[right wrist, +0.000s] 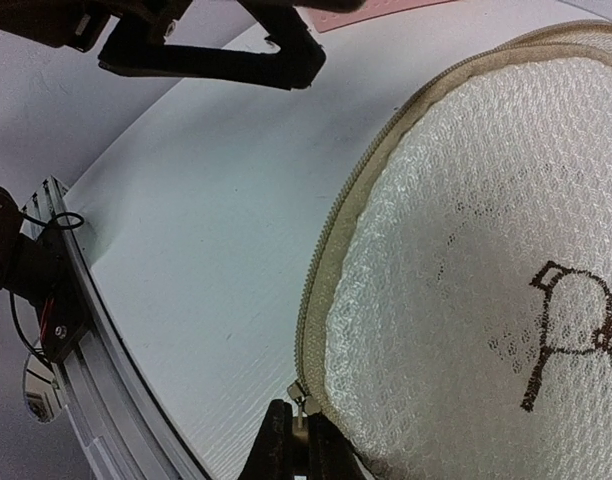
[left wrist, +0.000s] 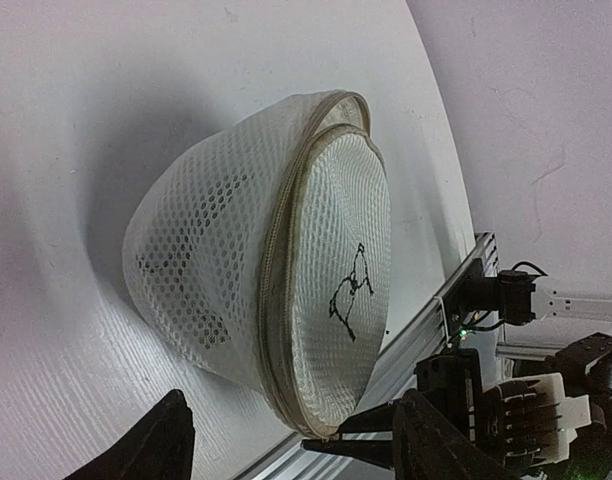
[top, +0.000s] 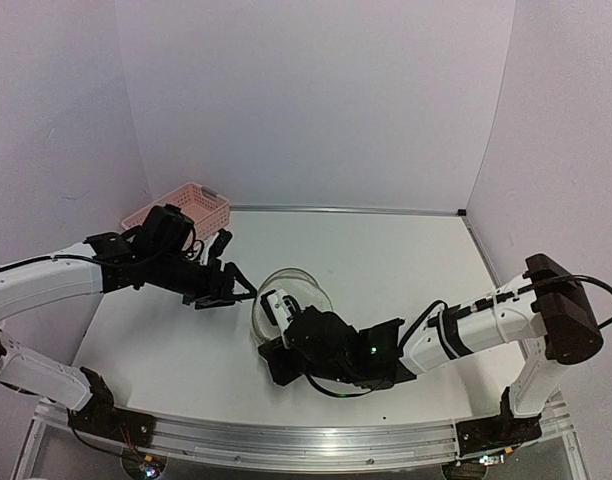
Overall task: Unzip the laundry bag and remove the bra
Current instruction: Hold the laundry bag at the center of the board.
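Beneath the laundry bag (top: 298, 290), a white table (top: 406, 260) is seen, and the bag is set near the middle of its front half. The bag is tipped on its side, the domed mesh being turned toward the left arm and the flat zipped face toward the right arm. Well beyond the bag, to its far left against the back wall, a pink slotted basket (top: 186, 208) is placed. Just left of the bag, the left gripper (top: 244, 290) is held with its jaws spread wide; nothing is gripped and the mesh is not touched. At the bag's near rim, the right gripper (top: 274, 312) is pinched tight on the zip pull (right wrist: 300, 398). The beige zip (right wrist: 321, 270) is seen closed along the visible rim. A small dark logo (right wrist: 576, 320) is printed on the flat face. Faint dark marks (left wrist: 211, 330) are seen through the mesh; whether they belong to the bra cannot be told.
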You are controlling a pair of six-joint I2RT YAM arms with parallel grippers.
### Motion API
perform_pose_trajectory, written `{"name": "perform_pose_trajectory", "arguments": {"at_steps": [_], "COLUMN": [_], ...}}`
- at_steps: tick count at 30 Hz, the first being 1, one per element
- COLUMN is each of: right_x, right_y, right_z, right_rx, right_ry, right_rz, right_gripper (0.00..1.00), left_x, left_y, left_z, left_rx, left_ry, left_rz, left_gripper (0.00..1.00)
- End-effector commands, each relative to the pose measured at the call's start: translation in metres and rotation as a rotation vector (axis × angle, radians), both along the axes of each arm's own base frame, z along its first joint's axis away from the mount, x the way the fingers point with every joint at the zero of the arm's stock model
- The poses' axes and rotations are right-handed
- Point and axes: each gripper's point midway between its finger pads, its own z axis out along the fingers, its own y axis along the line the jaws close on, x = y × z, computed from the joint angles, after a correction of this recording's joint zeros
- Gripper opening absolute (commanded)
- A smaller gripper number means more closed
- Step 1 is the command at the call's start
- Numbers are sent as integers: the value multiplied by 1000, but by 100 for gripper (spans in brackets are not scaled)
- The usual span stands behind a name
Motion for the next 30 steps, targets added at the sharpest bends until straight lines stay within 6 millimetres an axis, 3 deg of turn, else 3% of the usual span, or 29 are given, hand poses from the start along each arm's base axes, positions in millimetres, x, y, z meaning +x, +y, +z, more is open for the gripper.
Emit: {"name": "perform_pose_trajectory", "arguments": {"at_steps": [1,6,10,16,27,30], "right_x": [-1,-3,-4,-5,-11,-11], "right_y": [3,4,1,-3,-4,-4], "right_z": [18,14,16,13,12,14], "right_rx": [50,48,52,39,48,50], "right_ry": [-15,-3,-5,-11,12,8], "right_rz": [11,19,18,29,52,56], "right_gripper": [0,0,0,0,0,0], "left_x": [1,-2,0,8,9,9], "left_y": [-18,-35,-38,-38,-49,-53], "left_z": [1,-16,-30,-31,-28,-26], "left_rx": [-69,-55,-20,-5,-35,-48], "left_ry": [5,32,46,31,39,38], "left_rz": [-40,-78,-69,-39,-65,-79], "left_gripper": [68,68,68,65,32,18]}}
